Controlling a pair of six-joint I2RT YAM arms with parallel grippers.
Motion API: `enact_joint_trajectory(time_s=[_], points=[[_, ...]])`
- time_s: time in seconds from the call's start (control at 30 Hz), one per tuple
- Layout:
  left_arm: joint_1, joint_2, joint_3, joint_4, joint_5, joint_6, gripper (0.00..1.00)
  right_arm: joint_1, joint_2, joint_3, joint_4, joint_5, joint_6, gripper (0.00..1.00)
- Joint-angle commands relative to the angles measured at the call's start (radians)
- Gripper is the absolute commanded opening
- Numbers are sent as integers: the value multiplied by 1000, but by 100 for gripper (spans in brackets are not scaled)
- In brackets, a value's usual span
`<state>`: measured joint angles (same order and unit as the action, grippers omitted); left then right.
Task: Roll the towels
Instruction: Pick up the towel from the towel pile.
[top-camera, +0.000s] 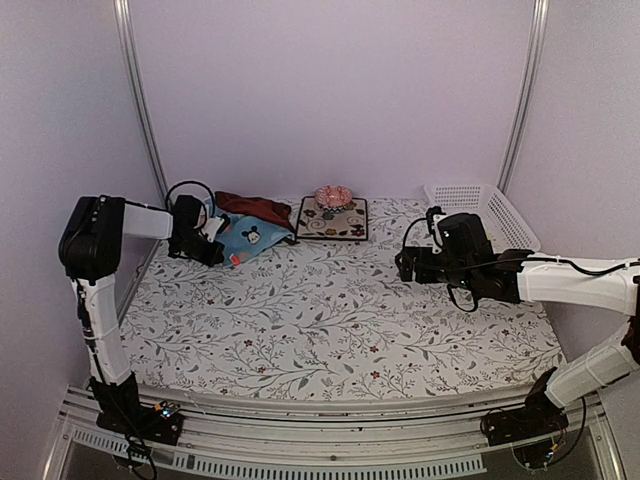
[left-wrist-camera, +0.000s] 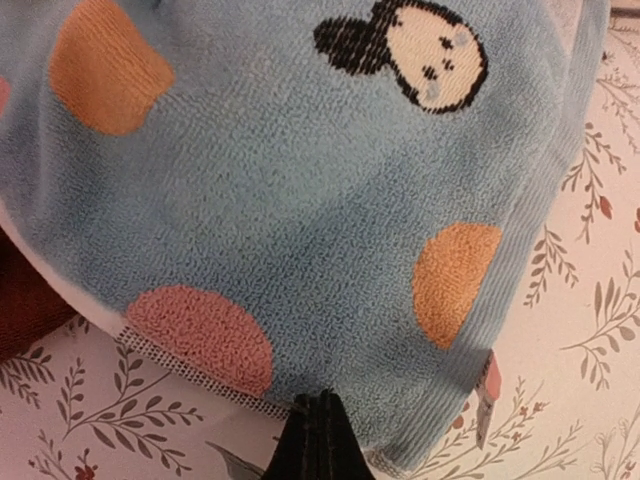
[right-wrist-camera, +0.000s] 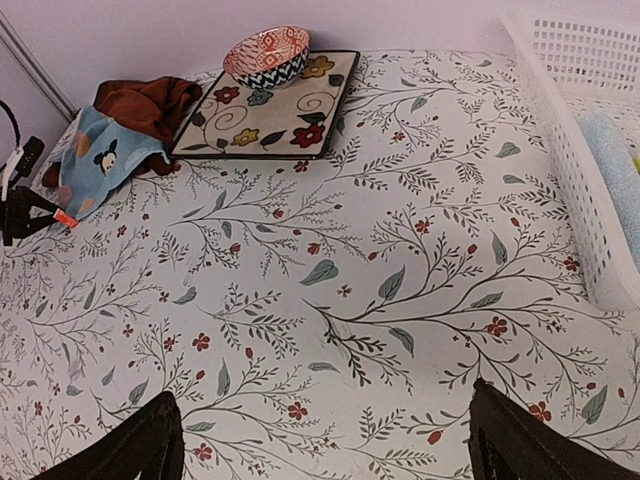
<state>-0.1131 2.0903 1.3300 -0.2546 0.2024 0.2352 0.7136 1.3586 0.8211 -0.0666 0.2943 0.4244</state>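
Floral table covering (top-camera: 330, 320), back-left corner: the left gripper (left-wrist-camera: 318, 410) is pinched shut on the blue towel (left-wrist-camera: 300, 200) hem, with the dark red towel (top-camera: 255, 207) bunched behind. Thin bite, so it might slip out when dragged. The right gripper (right-wrist-camera: 325, 445) hangs wide open, holding nothing.

1. We see the blue towel (left-wrist-camera: 300, 200), dotted orange and pink with a cartoon mouse, filling the view.
2. Our left claw (left-wrist-camera: 318, 440) pinches its lower hem.
3. A dark red towel (left-wrist-camera: 25, 310) edges in at left, on the floral counter (left-wrist-camera: 600, 330).
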Motion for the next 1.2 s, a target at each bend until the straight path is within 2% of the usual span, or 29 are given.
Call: enact_joint_trajectory(time_s=[0.0,0.2,0.3,0.33,0.37,0.4,0.43,0.5,0.73,0.9,1.17], points=[[-14,12,41,-57,21,-16,0,6,-9,0,10,22,-17,99],[-10,-86,59,1,104,-5,0,7,5,2,16,29,-27,99],[-28,-166,5,13,118,76,0,7,3,4,16,23,-31,99],[-37,-188,-20,20,108,110,10,7,3,4,17,20,-33,99],[-45,-205,-46,31,89,148,24,7,5,4,18,16,-34,99],[-53,-222,-75,45,63,185,43,8,5,3,19,13,-33,99],[-60,-238,-103,69,31,220,54,8,6,3,19,9,-33,99],[-71,-263,-162,128,-26,288,63,8,8,5,18,5,-33,99],[-74,-271,-255,174,-96,493,65,8,7,6,16,3,-33,99],[-74,-234,-269,223,-175,550,65,8,9,7,16,-1,-33,99],[-76,-149,-243,239,-201,612,65,9,17,6,18,-3,-33,99]])
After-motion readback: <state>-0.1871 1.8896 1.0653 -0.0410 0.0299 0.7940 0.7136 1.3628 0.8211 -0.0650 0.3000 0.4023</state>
